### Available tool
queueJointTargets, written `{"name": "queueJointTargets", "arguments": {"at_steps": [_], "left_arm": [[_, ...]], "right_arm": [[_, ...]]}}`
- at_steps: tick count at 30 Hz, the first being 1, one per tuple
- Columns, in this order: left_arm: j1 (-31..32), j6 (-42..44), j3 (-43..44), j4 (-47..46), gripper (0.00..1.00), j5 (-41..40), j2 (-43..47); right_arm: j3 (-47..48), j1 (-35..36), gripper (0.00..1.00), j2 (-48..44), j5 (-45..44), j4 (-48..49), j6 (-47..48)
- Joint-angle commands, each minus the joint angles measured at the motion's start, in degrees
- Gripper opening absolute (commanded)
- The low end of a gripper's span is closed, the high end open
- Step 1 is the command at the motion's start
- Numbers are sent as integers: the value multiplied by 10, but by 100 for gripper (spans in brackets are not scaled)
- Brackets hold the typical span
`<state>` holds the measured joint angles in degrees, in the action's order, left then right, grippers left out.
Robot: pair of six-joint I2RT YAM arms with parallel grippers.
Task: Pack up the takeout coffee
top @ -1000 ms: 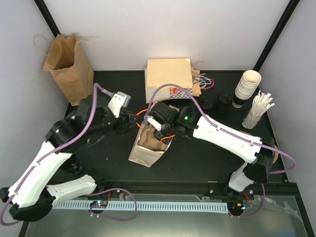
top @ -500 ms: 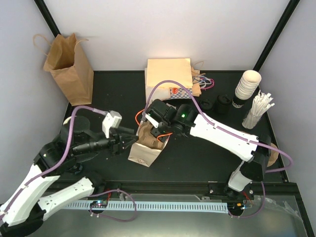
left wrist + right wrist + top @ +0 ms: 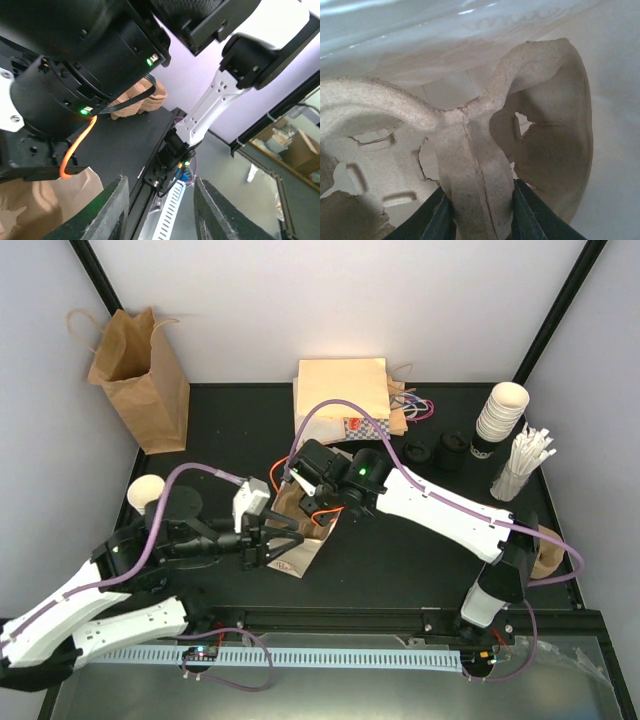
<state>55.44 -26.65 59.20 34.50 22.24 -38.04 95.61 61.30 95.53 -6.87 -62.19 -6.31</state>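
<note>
pulp carrier (image 3: 470,170), rough, curved, in right jaws

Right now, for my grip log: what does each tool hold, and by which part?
Right tool pinches the pulp tray by its middle rib; left tool holds nothing.

Black table (image 3: 420,560) all round, and in the middle of it a kraft-brown standing bag (image 3: 298,548). Behind that bag sits a paler, sandy-tan stack of bags (image 3: 340,390), with a small checked print (image 3: 358,426) peeking out under it. Far back-left of the bag, a standing bag (image 3: 135,370) in a deeper brown. Off to its right: cream cups (image 3: 503,405), white straws (image 3: 522,462), black lids (image 3: 445,452). Over the bag, the left arm (image 3: 70,600) and right arm (image 3: 450,515), white shells with black joints, a lilac cable (image 3: 320,415), a bright orange wire (image 3: 75,152) and a green light (image 3: 362,470). Up close, the right gripper (image 3: 481,217) has near-black fingers (image 3: 442,217) against a mottled, pale tan pulp carrier (image 3: 470,165).
</note>
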Motion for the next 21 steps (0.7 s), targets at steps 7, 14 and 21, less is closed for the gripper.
{"name": "queueJointTargets", "arguments": {"at_steps": [7,14,21], "left_arm": [[117,94,44,30,31,-247,-99],[117,162,27,-3,31,-310,-99],[117,182,15,-22,33,-303,-82]], "right_arm": [[25,-1,31,12,14,-6,-12],[24,-1,31,7,17,-7,-11],[26,-1,31,9,16,-7,-7]]}}
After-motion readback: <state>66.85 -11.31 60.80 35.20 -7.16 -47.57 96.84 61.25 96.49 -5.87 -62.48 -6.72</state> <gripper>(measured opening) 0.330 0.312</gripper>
